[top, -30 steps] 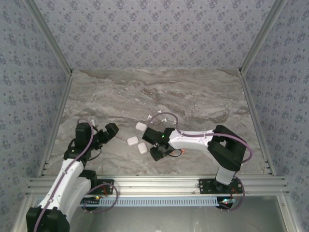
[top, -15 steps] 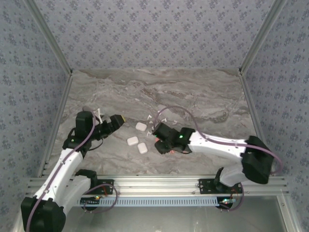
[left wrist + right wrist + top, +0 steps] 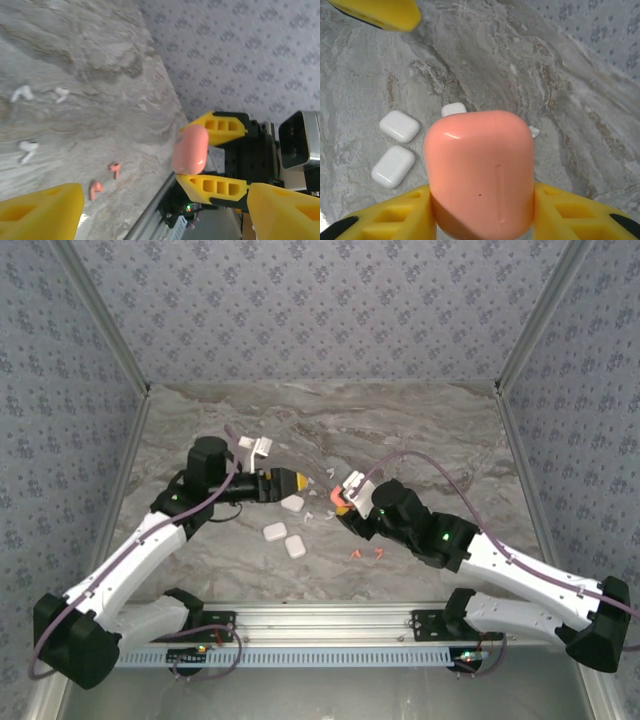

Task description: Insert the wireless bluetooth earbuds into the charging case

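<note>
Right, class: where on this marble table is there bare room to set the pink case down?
Free: the far strip of the table along the back wall, and its right side by the rail. Crowded: the middle between left gripper and right gripper, which holds the pink case: white cases, white earbuds, orange earbuds.

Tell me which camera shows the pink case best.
Right wrist: the pink case sits large and central, clamped by the right gripper, a fine line on its face visible. The left wrist view shows the case small and side-on between those fingers; the top external view gives a tiny pink spot.
</note>
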`<action>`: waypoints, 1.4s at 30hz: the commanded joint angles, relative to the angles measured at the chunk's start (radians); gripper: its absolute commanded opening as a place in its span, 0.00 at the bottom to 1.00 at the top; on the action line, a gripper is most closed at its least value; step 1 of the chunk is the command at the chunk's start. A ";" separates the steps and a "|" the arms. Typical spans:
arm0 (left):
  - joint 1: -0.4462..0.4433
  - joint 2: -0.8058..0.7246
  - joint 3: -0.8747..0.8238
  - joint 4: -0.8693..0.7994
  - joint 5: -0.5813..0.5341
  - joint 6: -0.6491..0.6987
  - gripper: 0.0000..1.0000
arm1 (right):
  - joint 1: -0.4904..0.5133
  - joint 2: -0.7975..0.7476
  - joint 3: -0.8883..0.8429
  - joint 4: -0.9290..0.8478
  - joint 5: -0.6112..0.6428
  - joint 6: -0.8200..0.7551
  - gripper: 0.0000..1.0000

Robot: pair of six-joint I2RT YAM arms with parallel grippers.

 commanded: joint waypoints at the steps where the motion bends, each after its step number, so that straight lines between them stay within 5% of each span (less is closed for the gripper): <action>1: -0.055 0.046 0.060 0.050 0.040 0.041 0.82 | -0.008 -0.025 0.010 0.019 -0.030 -0.101 0.47; 16: -0.216 0.225 0.143 0.117 0.044 0.051 0.64 | -0.012 -0.024 0.022 0.014 -0.042 -0.102 0.47; 37: -0.236 0.260 0.157 0.102 0.072 0.086 0.27 | -0.049 -0.024 0.026 -0.015 -0.039 -0.056 0.48; 39: -0.236 0.257 0.157 0.104 0.072 0.091 0.23 | -0.063 -0.023 0.031 -0.028 -0.064 -0.045 0.50; 42: -0.236 0.246 0.152 0.115 0.053 0.102 0.19 | -0.099 -0.025 0.041 -0.062 -0.132 -0.015 0.67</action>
